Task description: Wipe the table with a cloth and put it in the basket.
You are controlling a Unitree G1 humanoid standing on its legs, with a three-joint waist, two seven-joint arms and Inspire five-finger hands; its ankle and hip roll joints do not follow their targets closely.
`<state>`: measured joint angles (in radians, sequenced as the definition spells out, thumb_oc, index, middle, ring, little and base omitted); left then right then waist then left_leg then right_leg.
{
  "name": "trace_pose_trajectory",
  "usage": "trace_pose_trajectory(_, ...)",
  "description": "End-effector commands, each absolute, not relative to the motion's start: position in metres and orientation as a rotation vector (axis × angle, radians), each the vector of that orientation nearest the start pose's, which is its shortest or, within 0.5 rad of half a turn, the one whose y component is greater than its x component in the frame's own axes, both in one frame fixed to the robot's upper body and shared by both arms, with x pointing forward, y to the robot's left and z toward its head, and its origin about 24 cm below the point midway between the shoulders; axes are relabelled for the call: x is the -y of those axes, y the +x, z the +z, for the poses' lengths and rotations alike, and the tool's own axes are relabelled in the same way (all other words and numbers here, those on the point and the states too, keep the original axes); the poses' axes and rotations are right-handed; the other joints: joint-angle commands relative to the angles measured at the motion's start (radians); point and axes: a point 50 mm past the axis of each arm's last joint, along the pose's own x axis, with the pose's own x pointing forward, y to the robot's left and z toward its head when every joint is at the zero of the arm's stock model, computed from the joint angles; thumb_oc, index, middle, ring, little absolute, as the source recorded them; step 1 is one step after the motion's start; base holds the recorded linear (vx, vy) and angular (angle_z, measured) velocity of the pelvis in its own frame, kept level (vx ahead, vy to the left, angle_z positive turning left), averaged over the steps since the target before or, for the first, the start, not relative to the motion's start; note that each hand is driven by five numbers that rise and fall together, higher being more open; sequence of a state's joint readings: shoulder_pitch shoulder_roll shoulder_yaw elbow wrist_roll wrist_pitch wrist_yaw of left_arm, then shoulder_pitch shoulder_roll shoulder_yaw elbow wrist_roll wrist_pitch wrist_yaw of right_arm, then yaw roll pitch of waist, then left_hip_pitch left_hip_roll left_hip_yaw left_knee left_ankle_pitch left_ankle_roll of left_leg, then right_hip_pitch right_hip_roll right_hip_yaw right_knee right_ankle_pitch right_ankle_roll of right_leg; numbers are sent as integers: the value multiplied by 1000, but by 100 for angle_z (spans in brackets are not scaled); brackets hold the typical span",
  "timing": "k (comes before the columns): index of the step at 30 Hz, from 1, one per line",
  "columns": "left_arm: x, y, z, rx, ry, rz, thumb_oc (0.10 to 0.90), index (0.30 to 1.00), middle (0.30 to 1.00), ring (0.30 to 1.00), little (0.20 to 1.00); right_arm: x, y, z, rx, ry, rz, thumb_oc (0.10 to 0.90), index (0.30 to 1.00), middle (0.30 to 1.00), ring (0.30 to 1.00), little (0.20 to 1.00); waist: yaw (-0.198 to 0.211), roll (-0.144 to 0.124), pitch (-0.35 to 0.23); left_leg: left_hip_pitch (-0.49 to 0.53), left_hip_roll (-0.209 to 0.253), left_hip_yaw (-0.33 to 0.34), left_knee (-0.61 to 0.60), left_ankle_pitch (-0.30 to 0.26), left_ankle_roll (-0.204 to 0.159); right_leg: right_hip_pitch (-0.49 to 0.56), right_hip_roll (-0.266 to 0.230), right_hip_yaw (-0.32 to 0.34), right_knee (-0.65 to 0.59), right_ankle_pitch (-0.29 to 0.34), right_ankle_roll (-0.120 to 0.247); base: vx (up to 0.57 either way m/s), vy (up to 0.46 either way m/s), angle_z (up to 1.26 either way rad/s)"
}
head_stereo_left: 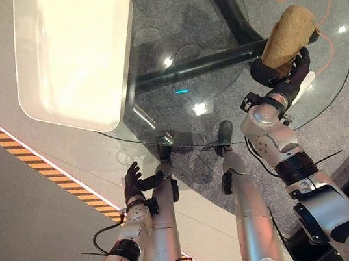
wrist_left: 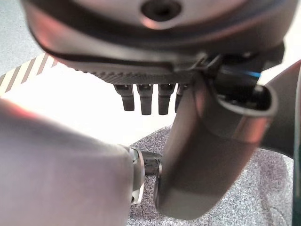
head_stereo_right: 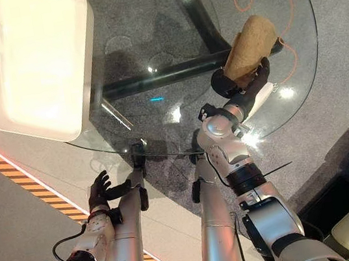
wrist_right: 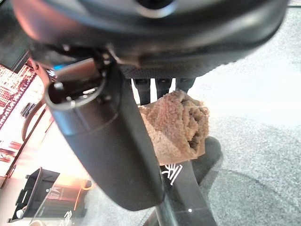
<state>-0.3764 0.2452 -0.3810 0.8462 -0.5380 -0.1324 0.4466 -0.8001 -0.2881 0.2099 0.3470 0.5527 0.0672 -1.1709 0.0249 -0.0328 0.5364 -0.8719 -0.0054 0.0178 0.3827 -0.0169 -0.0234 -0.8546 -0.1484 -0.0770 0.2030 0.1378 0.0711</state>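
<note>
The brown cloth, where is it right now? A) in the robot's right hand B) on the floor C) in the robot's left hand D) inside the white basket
A: the brown cloth sits in the right hand, whose fingers are still open round it above the glass table, far from the white basket.

Hidden or cut off, as we find it:
- Cloth (head_stereo_left: 288,35): lower end covered by the right hand (head_stereo_left: 284,74) about to clasp it; in the right wrist view the thumb covers one side.
- Basket (head_stereo_left: 74,53): top edge cropped.
- Glass table (head_stereo_right: 307,51): far rim cropped.
- Left hand (head_stereo_left: 132,183): low beside the table; its wrist view blurs the fingertips (wrist_left: 146,99).
</note>
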Motion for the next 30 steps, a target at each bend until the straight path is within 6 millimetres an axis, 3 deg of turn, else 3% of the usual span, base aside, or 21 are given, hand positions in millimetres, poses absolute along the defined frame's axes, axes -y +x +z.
trace_pose_trajectory(1,-158,244,-84,-620,27,294,800,900,900,900,900,187,351,220,315,264,-984,800,900,900,900,900,17,47,-16,-3,-90,14,-65,22,61,-8,64,-21,5,10,-7,0,0,0)
trace_pose_trajectory(7,-159,245,-84,-619,34,291,800,900,900,900,900,190,356,222,283,247,-994,800,900,900,900,900,25,48,-16,-12,-93,6,-67,23,61,-17,65,-25,5,10,-6,0,0,0)
trace_pose_trajectory(8,-160,245,-84,-619,35,291,800,900,900,900,900,190,357,222,279,248,-993,745,853,853,853,845,26,48,-16,-13,-93,5,-67,23,61,-17,65,-26,4,10,-6,0,0,0)
trace_pose_trajectory(11,-161,244,-84,-618,41,289,800,900,900,900,900,193,359,216,236,252,-1000,163,354,354,354,263,29,47,-16,-15,-93,2,-69,24,61,-19,63,-31,3,12,-5,2,-12,5)
trace_pose_trajectory(12,-161,244,-84,-618,41,289,800,900,900,900,900,193,359,216,235,252,-1001,105,305,305,305,205,29,47,-16,-15,-93,2,-69,24,61,-19,63,-31,3,12,-5,2,-10,7)
trace_pose_trajectory(20,-159,245,-83,-604,40,282,800,900,900,900,900,194,362,208,213,240,-1007,100,300,300,300,200,31,51,-16,-20,-95,-1,-72,25,61,-25,63,-34,1,13,-5,0,-2,1)
trace_pose_trajectory(30,-155,244,-83,-596,29,288,800,900,900,900,900,186,352,212,315,182,-999,100,300,300,300,200,20,46,-16,-21,-92,3,-76,26,60,-29,65,-29,2,12,-3,0,0,0)
